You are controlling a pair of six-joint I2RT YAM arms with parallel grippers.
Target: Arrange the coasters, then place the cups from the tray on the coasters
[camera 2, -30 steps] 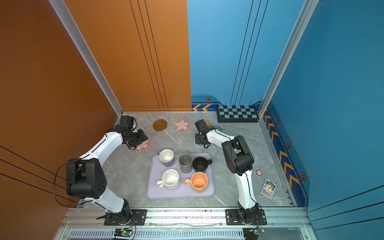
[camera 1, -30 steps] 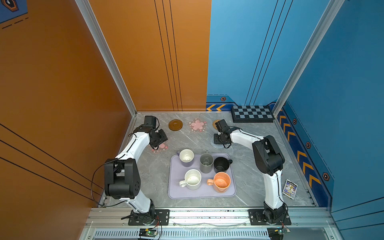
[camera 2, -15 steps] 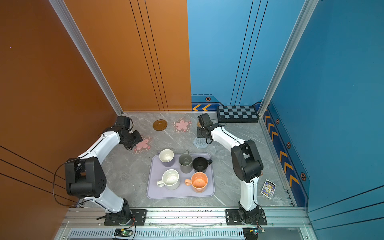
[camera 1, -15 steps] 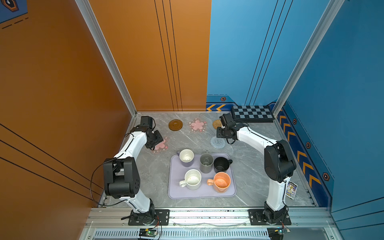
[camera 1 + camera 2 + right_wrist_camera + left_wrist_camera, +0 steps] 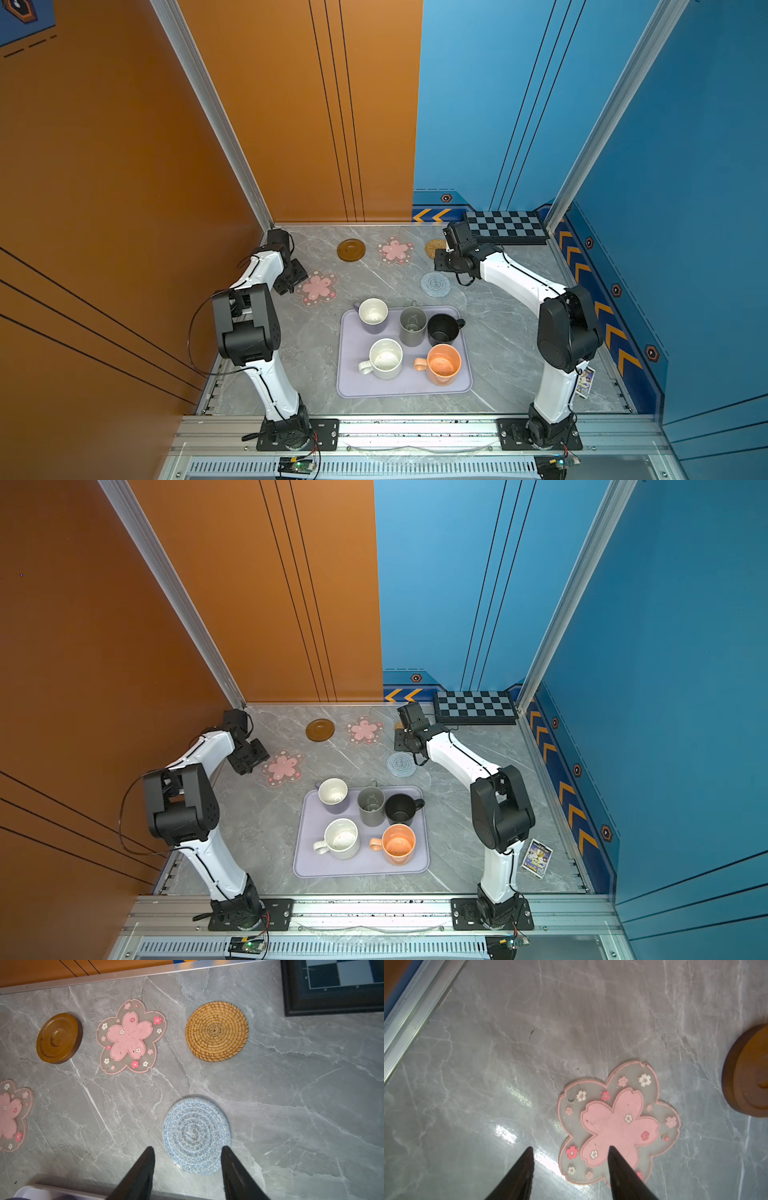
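Jaws parted: left beside pink coaster (image 5: 618, 1124), right beside blue coaster (image 5: 196, 1135).

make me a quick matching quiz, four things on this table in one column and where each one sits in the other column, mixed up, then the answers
Things
1. wooden coaster
2. rattan coaster
3. blue woven coaster
4. orange mug

Places
a. front right corner of the tray
b. left end of the back row
c. right beside the checkered board
d. on the table between the rattan coaster and the tray

Pairs: 1-b, 2-c, 3-d, 4-a
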